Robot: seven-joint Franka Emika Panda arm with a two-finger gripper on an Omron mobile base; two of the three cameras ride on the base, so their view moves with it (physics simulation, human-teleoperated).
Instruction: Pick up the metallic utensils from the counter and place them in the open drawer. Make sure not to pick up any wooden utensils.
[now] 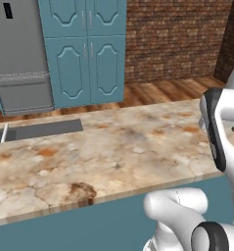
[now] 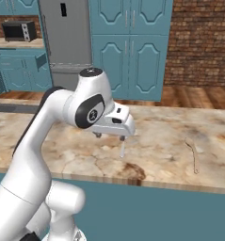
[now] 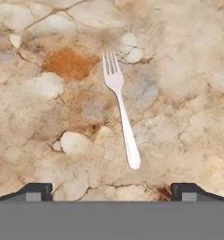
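A simulated kitchen with a brick wall, teal cabinets (image 2: pixel 128 52) and a grey refrigerator (image 2: pixel 67 37) stands behind a beige marbled tabletop (image 1: pixel 113 152) on a teal base. The white arm (image 2: pixel 43 141) reaches over this tabletop, and the gripper (image 3: pixel 111 190) hangs above the stone with its fingers (image 3: pixel 36 191) spread wide apart and nothing between them. In the hand view a silver fork (image 3: pixel 120 108) lies flat on the tabletop straight ahead of the fingers, tines pointing away from them and the handle end nearest, clear of both tips. In the right base view the same fork shows as a thin pale sliver just under the hand. Farther right on the tabletop lies a slim tan spoon-like utensil (image 2: pixel 194 155), well apart from the fork. A dark inset panel (image 1: pixel 40 130) sits in the tabletop at the far left.
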